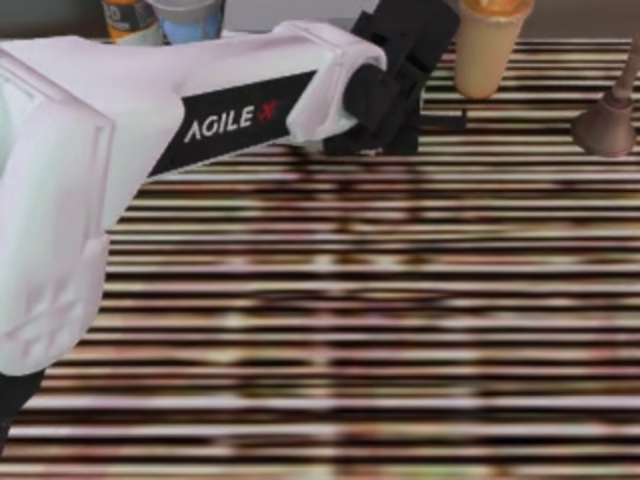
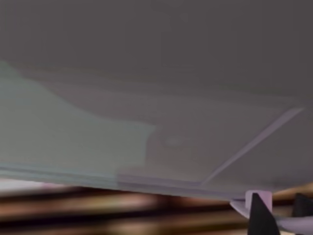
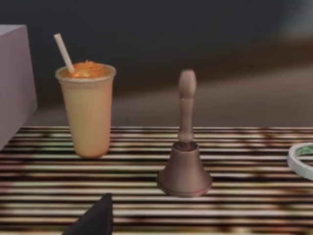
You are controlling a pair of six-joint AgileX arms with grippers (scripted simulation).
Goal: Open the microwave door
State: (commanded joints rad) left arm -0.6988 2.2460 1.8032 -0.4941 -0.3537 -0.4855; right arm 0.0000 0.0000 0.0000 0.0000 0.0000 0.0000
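Left arm reached across the striped bench to its far edge. Microwave door filled the left wrist view, right at the left gripper; grip state: cannot tell. Tan cup stood near bell, apart.

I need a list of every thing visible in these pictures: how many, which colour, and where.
microwave door: one, light grey, close before the left wrist camera.
microwave: one, grey side panel, beside the cup.
cup with straw: one, tan, far edge of the table.
bell: one, brown, right of the cup.
can: one, orange, far left.
striped table: one, brown and white.
left gripper: black, at the far middle.
right gripper: not seen in the top view.
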